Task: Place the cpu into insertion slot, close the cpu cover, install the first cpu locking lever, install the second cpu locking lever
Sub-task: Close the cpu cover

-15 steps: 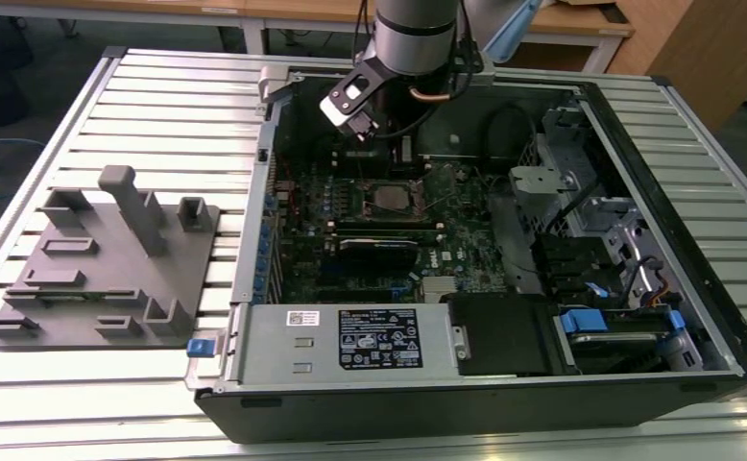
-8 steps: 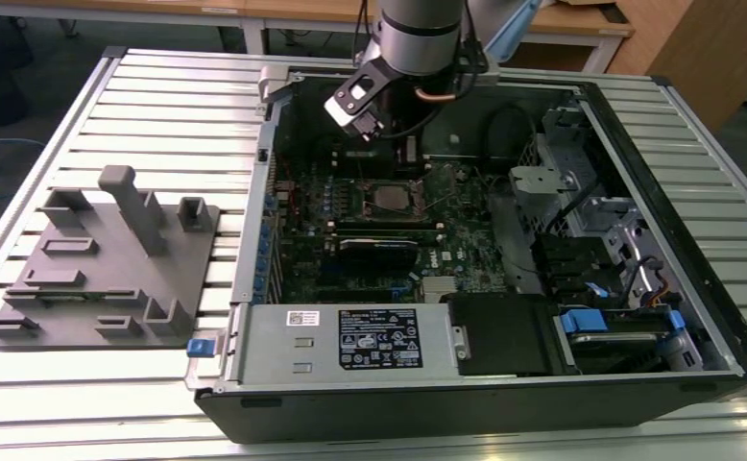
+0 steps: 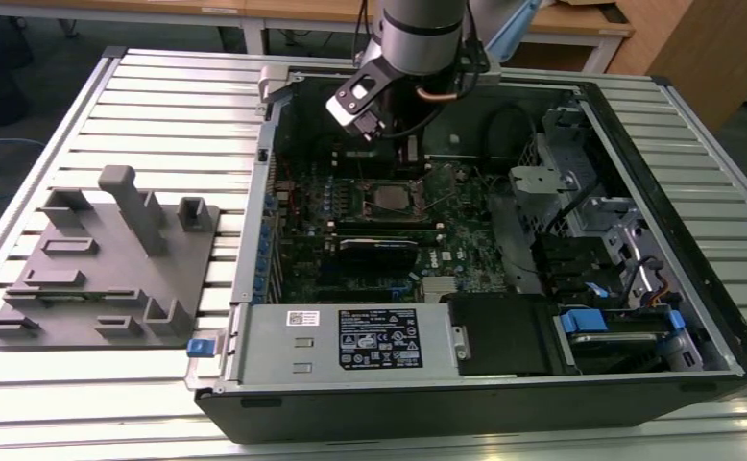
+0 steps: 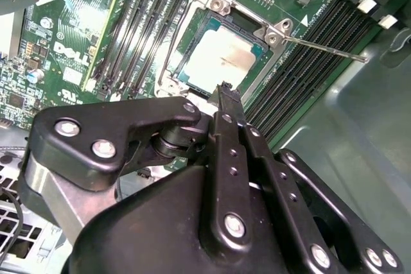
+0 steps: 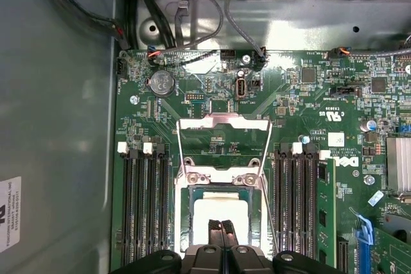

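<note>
Both gripper (image 4: 225, 92) jaws are pressing together, empty, just over the cpu (image 4: 221, 62) sitting in the insertion slot (image 4: 239, 22), reachable because the cpu cover (image 5: 223, 120) is lying open.

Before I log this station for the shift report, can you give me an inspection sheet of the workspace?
Surface: slatted metal table bearing an open computer case.
Job's things: chip lies in the socket; cover is tipped open; one thin lever sticks out unlatched.
Clutter: grey holder block on the table, at the exterior view's left of the case.
Gripper: gripper shut with nothing between its fingers, tips over the chip's edge; contact cannot be told.
Cables: grey wires along the case wall beyond the board.
Surroundings: wooden desks behind the table.
</note>
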Motion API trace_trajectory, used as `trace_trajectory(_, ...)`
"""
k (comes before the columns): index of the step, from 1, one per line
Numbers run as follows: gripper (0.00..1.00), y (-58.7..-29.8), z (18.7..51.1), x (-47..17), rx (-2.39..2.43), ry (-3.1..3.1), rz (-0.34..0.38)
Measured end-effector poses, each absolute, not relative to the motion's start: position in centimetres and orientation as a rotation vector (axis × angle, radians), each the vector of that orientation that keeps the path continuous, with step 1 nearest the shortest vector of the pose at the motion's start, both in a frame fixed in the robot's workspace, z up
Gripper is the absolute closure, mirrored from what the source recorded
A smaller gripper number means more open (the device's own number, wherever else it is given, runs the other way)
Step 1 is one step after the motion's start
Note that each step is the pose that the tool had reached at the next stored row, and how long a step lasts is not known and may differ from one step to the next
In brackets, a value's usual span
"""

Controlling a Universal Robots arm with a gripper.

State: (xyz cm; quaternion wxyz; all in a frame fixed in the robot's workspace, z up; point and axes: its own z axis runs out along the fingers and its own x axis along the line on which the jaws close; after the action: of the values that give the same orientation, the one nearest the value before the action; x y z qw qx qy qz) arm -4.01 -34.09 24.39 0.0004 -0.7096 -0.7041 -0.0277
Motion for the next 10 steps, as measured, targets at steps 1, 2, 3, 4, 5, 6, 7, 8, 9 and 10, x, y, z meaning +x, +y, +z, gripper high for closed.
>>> trace_trajectory(1,0.89,-34.09,24.45,-4.01,-2.229,-2.211,-0.087)
trace_trajectory(2,0.89,-34.09,24.51,-4.01,-2.229,-2.211,-0.087)
trace_trajectory(3,0.89,-34.09,24.58,-4.01,-2.229,-2.211,-0.087)
trace_trajectory(4,0.89,-34.09,24.65,-4.01,-2.229,-2.211,-0.087)
trace_trajectory(5,0.89,-34.09,24.71,-4.01,-2.229,-2.211,-0.087)
trace_trajectory(6,0.89,-34.09,24.78,-4.01,-2.229,-2.211,-0.087)
trace_trajectory(7,0.89,-34.09,24.84,-4.01,-2.229,-2.211,-0.087)
trace_trajectory(8,0.89,-34.09,24.89,-4.01,-2.229,-2.211,-0.087)
trace_trajectory(9,0.89,-34.09,24.94,-4.01,-2.229,-2.211,-0.087)
trace_trajectory(10,0.89,-34.09,24.94,-4.01,-2.229,-2.211,-0.088)
